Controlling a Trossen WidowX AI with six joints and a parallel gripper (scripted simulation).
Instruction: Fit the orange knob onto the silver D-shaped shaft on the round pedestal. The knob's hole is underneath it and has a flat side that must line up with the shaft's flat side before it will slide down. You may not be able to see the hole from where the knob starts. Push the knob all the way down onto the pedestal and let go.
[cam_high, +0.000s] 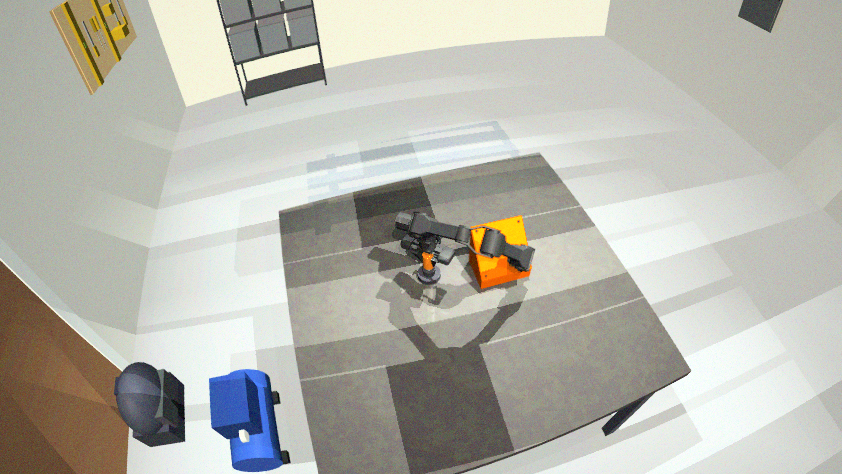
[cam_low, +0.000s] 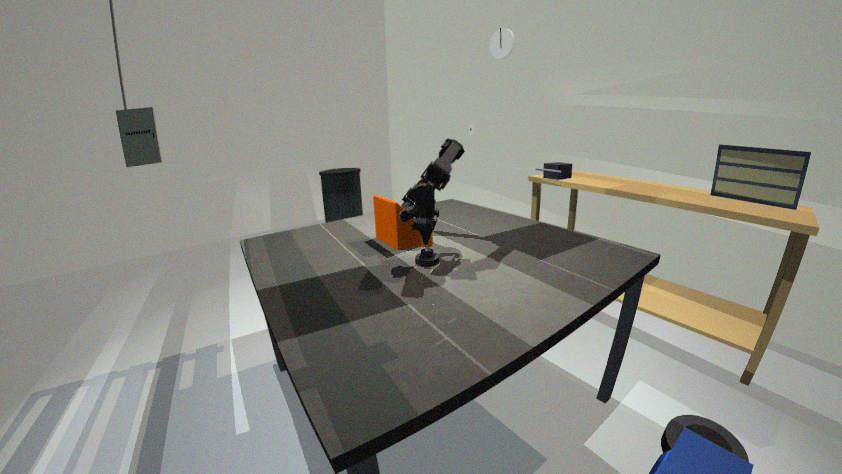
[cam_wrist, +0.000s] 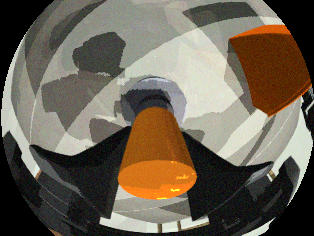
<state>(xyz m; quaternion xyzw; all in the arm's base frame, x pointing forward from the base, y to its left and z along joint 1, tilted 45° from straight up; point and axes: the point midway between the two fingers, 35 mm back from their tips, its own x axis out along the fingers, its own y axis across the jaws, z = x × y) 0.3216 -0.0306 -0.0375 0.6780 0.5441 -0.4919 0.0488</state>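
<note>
My gripper (cam_high: 428, 259) (cam_low: 426, 240) (cam_wrist: 155, 133) is shut on the orange knob (cam_high: 427, 264) (cam_wrist: 157, 135), one finger on each side. The knob looks tapered in the wrist view and stands about upright. Its lower end is over the middle of the round dark pedestal (cam_high: 437, 276) (cam_low: 427, 260) (cam_wrist: 178, 100). Whether the knob touches the pedestal or a small gap remains, I cannot tell. The silver shaft, the hole under the knob and both flat sides are hidden. The knob is mostly hidden behind the fingers in the exterior view.
A large orange block (cam_high: 505, 232) (cam_low: 386, 223) (cam_wrist: 272, 65) stands on the table (cam_high: 553, 353) (cam_low: 500, 306) close to the pedestal, on the right in the top view. The arm passes over it. Shadows of the arm fall around the pedestal.
</note>
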